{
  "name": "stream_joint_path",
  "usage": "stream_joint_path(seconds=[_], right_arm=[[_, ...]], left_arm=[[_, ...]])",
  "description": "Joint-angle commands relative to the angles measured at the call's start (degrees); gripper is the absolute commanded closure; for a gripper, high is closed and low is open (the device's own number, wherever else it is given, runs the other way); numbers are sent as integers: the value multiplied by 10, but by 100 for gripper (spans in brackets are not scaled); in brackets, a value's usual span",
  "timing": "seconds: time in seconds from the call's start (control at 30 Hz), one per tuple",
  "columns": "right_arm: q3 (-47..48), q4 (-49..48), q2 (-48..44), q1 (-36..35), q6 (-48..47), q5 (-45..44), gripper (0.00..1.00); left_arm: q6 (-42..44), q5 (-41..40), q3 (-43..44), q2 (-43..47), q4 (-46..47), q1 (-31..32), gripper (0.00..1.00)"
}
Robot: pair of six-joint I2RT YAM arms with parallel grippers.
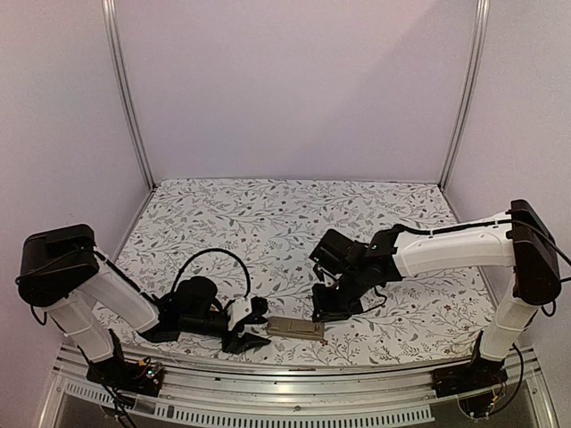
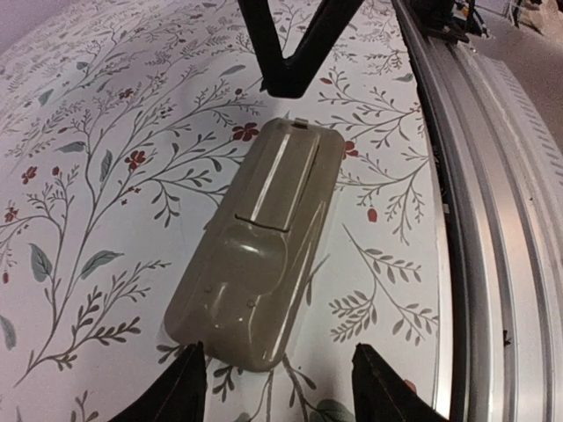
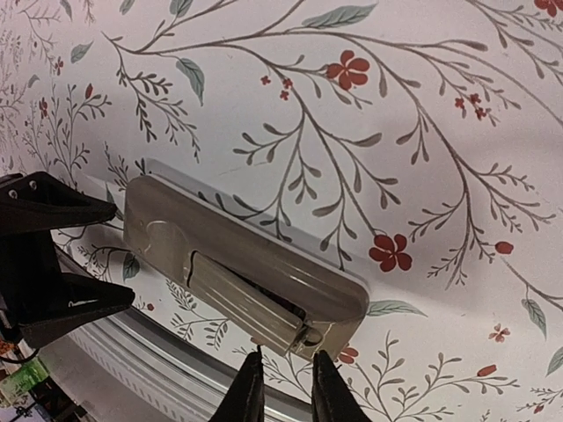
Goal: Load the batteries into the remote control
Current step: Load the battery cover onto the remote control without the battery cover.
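Seen from above, the remote control point(image 1: 295, 328) lay tan back upward at the 6 o'clock edge of the counter point(image 1: 268, 223). At its 9 o'clock I held the left claw point(image 1: 259, 323) released, its fingers point(image 2: 185, 391) flanking the remote's end without touching. At its 1 o'clock the right claw point(image 3: 283, 387) stood nearly closed by the cover point(image 3: 242, 303) end; I could not tell whether it pinched anything.

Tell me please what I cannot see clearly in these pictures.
Batteries: seen in no view; the cover hides whether any sit inside the remote.
Remote's front: face down in every view.
Right gripper: the right wrist view does not settle whether it touches the cover's end.
Top view: the remote is too small for detail.
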State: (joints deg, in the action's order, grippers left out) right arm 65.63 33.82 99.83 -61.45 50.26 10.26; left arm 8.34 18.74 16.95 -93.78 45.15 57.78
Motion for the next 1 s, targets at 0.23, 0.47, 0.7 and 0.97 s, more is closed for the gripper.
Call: stream_joint_path(seconds=[0.23, 0.47, 0.7, 0.97], right_arm=[[5, 14, 14, 11, -35, -16, 89], [-15, -33, 15, 9, -16, 26, 89], [-32, -52, 16, 8, -5, 38, 92], [-32, -34, 7, 8, 2, 19, 93]], left_arm=[[5, -5, -5, -4, 4, 9, 44], [5, -6, -4, -6, 5, 9, 44], [5, -6, -4, -5, 4, 9, 44], [4, -6, -5, -3, 3, 9, 44]])
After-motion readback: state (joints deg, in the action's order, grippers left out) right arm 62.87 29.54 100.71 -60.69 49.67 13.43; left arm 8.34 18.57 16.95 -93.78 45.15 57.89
